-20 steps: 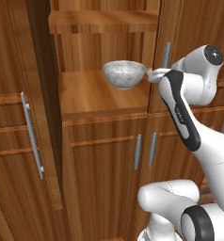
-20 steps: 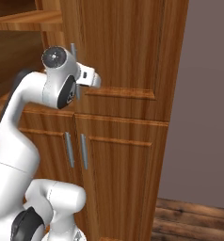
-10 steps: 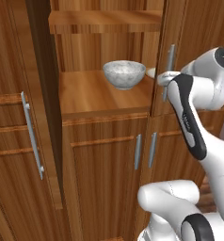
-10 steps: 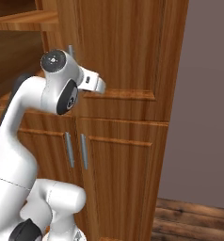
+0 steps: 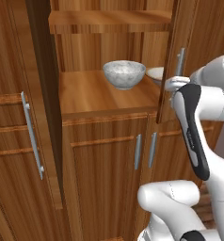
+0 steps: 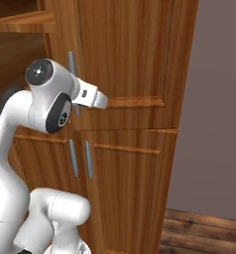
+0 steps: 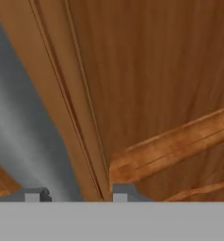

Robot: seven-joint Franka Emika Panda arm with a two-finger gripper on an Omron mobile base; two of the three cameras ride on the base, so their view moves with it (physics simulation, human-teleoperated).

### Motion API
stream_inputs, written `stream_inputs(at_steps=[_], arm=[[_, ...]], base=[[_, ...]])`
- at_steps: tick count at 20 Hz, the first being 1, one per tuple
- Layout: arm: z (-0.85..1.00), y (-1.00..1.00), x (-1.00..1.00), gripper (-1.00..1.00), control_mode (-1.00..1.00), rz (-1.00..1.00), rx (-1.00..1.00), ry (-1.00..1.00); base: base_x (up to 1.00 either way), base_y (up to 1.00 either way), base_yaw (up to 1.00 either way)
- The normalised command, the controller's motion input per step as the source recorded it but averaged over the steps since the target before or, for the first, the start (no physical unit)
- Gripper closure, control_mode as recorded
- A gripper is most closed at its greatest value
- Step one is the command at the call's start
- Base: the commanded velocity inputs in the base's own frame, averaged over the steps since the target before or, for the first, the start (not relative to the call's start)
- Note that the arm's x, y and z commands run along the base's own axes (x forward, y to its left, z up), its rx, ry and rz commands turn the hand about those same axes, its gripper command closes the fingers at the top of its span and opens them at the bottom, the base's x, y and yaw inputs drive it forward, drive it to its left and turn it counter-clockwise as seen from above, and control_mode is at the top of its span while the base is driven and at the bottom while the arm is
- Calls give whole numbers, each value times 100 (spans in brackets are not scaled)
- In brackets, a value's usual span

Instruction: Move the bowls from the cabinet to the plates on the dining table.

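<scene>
Cabinet (image 5: 109, 155) doors stood partly open in the left base view, the left door (image 5: 20, 117) swung wide and the right door (image 5: 180, 52) ajar. On the open wooden shelf (image 5: 95, 96) sat the grey-white marbled bowl (image 5: 124, 74), upright, toward the back and right of the shelf's middle. Just to its right, partly hidden by the edge of the right door, a pale rim of the second bowl (image 5: 156, 74) showed; the two bowls looked near each other, though whether they touched could not be told.

The gripper (image 7: 75, 194) was up against the right door, close beside its grey bar handle (image 5: 180, 61). In the hand view the two dark fingertips (image 7: 36, 194) rose with a clear gap between them, one at the grey blur on the left and the other at the foot of the wooden door panel. The jaws stood spread apart, with nothing pinched between them. In the right base view the white arm (image 6: 45, 101) reached to the door beside the same handle (image 6: 72, 64), above the two lower handles (image 6: 80, 158).
</scene>
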Motion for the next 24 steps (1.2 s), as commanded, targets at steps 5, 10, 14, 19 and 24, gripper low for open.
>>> stream_inputs(at_steps=[5, 10, 14, 19, 24], arm=[[0, -73, -42, 100, -100, -11, 2, -1], [0, -72, -42, 100, -100, -10, 3, -2], [0, -54, -45, 100, -100, -5, 3, -3], [14, 12, -88, 100, -100, 0, 1, -4], [19, 47, -86, 100, -100, 0, -1, 0]], base=[[0, 0, 0], [0, 0, 0], [0, 0, 0], [0, 0, 0], [0, 0, 0]])
